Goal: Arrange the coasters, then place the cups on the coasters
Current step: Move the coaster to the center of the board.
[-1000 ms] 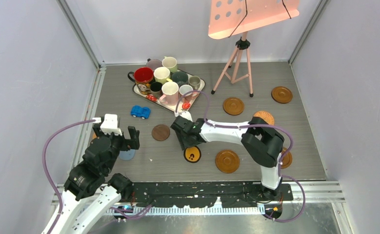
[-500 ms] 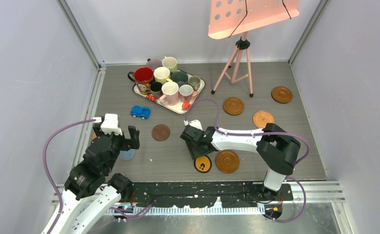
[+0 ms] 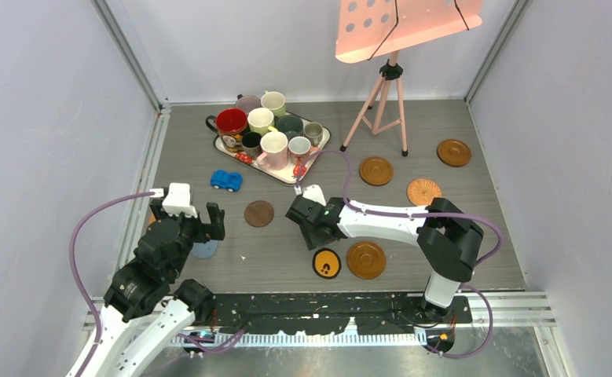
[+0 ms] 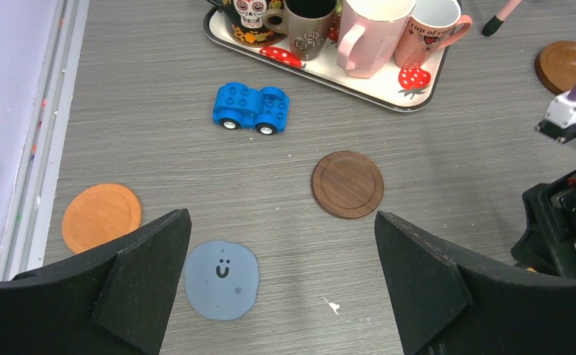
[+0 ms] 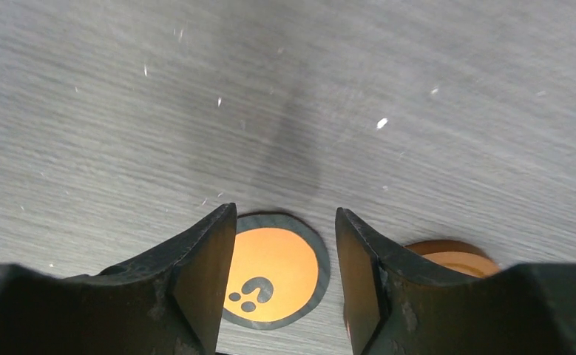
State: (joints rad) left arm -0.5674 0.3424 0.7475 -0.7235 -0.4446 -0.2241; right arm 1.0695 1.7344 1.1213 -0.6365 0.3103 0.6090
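My right gripper hangs open just above the table with nothing in it. Below and between its fingers lies the black coaster with the orange centre, beside a glossy brown coaster. Other coasters lie spread out: dark wood, blue, plain orange, woven orange, and brown ones. My left gripper hovers wide open over the blue coaster. The cups stand crowded on the tray.
The white strawberry-print tray sits at the back left. A blue toy car is in front of it. A pink music stand on a tripod stands at the back right. Walls close in on both sides.
The right gripper carried the black-and-orange coaster toward the front, next to the brown coaster, let it go and drew back from it. The left arm has stayed still.
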